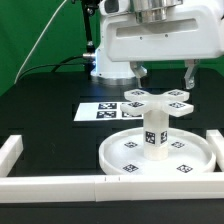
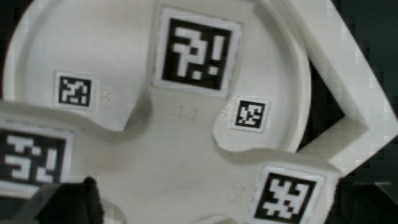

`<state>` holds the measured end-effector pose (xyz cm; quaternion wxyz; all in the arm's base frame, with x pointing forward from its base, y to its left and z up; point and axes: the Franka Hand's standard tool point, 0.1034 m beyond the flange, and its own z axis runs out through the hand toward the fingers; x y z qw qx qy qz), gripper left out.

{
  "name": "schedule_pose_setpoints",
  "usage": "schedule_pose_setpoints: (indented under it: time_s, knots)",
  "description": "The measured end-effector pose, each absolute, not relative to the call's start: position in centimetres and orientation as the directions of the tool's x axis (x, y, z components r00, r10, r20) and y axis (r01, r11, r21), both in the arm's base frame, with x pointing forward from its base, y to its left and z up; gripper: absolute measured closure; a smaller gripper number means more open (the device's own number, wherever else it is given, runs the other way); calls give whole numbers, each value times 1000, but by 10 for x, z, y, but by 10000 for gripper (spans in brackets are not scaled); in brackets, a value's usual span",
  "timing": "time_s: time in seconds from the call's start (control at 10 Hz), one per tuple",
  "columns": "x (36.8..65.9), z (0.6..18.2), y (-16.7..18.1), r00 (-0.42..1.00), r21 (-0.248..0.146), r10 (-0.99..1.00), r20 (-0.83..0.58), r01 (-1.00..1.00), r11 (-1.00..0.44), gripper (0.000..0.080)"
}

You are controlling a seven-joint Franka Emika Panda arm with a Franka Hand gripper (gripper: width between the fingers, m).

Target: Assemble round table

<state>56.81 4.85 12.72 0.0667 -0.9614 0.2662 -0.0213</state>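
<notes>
Cross-shaped foot atop leg; claw spread, hovering above.

The cross-shaped foot sits atop the cylinder leg, right under my gripper, blocking any straight drop. My fingers straddle it, open. Around the leg, the round disc leaves a free ring inside its rim. The border bars wall off the disc's near side and both flanks. Behind the foot, the marker board lies flat.
</notes>
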Motion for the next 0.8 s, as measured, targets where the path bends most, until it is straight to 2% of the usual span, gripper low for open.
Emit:
schedule_pose_setpoints:
  time_s: [0.4, 0.6, 0.8]
  knots:
    - [568, 125, 47, 970, -121, -241, 40, -235, -964, 150]
    - [566, 120, 38, 950, -110, -313, -15, -313, -943, 150]
    - [566, 118, 31, 951, -112, -310, -13, -309, -944, 150]
